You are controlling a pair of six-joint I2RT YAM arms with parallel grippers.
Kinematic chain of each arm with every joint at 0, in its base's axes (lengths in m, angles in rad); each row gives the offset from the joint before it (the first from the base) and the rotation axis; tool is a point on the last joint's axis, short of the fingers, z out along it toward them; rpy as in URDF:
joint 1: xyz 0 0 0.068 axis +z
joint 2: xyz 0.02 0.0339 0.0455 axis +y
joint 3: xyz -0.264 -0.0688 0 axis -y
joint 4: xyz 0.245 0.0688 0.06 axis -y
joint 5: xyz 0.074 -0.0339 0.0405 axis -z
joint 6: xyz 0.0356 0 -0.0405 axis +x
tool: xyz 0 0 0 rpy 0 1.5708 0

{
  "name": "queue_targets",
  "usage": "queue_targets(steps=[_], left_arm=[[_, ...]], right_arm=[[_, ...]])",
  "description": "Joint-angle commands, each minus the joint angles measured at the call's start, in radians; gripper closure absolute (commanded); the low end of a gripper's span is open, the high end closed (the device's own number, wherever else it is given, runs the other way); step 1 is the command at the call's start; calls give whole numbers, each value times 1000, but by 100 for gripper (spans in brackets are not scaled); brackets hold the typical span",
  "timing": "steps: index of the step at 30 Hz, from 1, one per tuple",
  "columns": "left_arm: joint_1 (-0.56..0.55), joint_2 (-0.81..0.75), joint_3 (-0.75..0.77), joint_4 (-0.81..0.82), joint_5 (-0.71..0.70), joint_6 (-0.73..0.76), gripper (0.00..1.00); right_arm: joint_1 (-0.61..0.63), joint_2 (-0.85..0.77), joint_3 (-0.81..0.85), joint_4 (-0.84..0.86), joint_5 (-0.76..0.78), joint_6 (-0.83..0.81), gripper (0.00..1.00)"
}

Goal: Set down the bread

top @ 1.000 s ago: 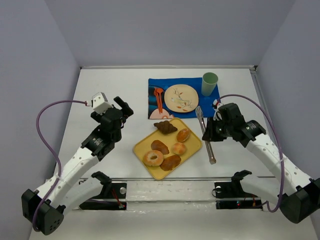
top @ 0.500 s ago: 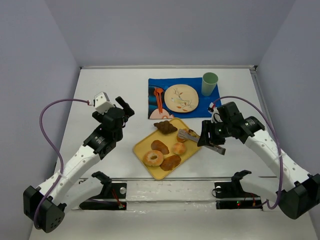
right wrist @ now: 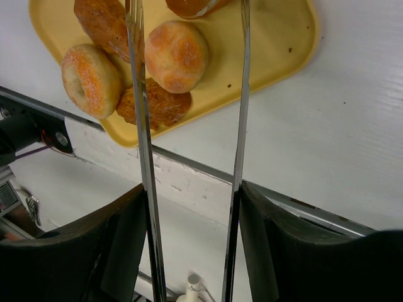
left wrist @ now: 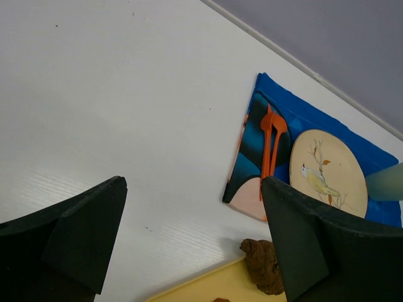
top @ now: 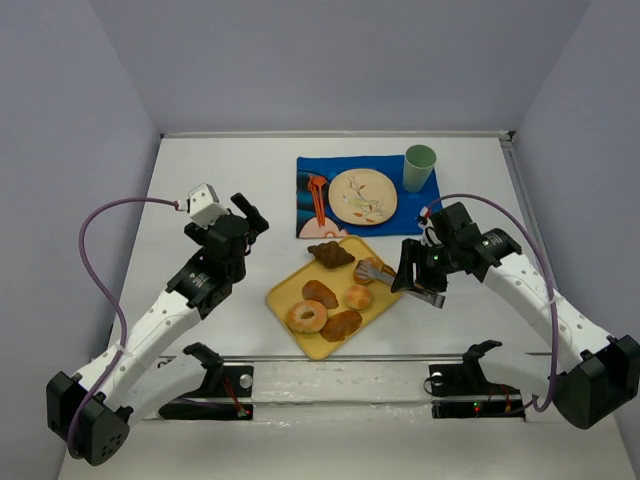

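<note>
From above, the yellow tray (top: 385, 296) sits mid-bench with bread all over it, the chocolate croissant (top: 330, 254) at the far corner and the glossy golden roll (top: 364, 264) just beside it. The right claw (top: 415, 278) is clamped on metal tongs (top: 380, 270), whose tips reach the roll. The left claw (top: 248, 213), its fingers apart, hangs over bare bench, well apart from the tray. The left wrist view shows the same parted claw (left wrist: 192, 189), the croissant (left wrist: 261, 264) and a bird-patterned plate (left wrist: 327, 173) on a blue mat (left wrist: 277, 104). The right wrist view shows the tongs (right wrist: 143, 126) held spread, the roll (right wrist: 192, 5) between them (contact cannot be told).
</note>
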Motion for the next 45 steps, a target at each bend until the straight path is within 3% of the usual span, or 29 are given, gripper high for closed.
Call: queue_targets(steps=[1,11,14,21,25,31,36,40,45], left_arm=[[9,-7,6,45,-23,0,1],[9,-7,0,53,-8,3,1],[9,-14,-2,53,-5,3,1],[10,-14,-2,51,-6,6,1],[9,-18,-3,50,-11,3,1],[9,-20,-3,48,-11,3,1],[10,-18,3,39,-15,4,1],[13,-15,4,33,-15,6,1],[16,-26,1,33,-3,4,1]], right_arm=[[5,18,-16,72,6,67,38],[5,90,-48,198,-9,124,40],[5,102,-38,218,1,125,53],[5,105,-7,219,-35,110,69],[5,70,16,208,-10,90,83],[5,44,85,188,109,78,85],[-5,67,94,329,182,102,85],[-41,160,116,504,184,84,85],[-128,386,208,560,196,68,84]])
